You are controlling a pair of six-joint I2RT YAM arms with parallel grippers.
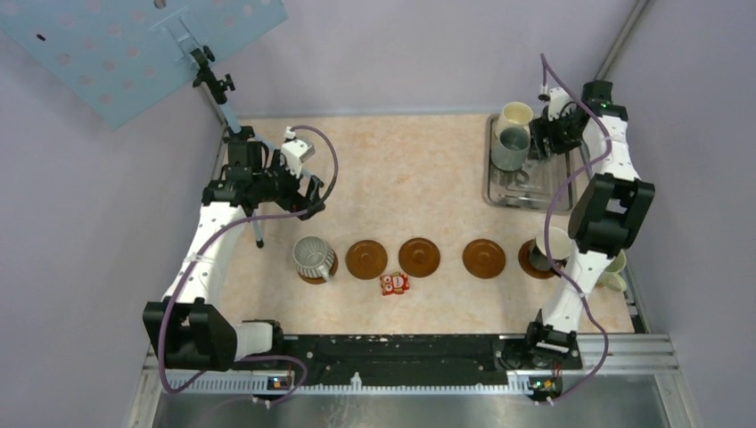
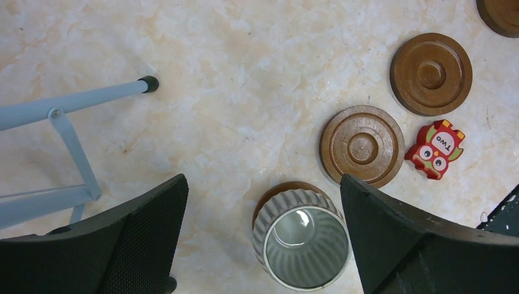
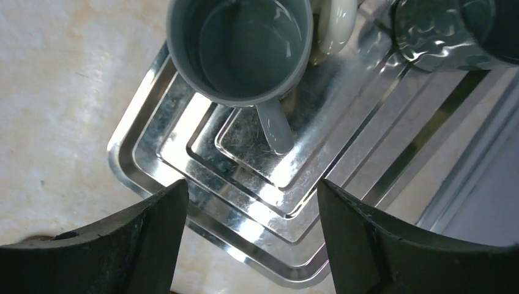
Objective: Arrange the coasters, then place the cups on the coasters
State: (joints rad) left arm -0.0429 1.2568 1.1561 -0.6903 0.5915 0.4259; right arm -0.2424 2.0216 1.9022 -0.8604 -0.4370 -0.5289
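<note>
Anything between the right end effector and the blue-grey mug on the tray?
Nothing visible. The right end effector is open over the tray; the blue-grey mug points its handle toward it. A cream mug sits beyond.

The top view looks steeply down on the whole desk (image 1: 419,178) from behind its near edge. The right wrist view hangs close over the metal tray (image 3: 202,184), the left wrist view close over the ribbed mug (image 2: 303,245) well left of it; the top view shows both.
</note>
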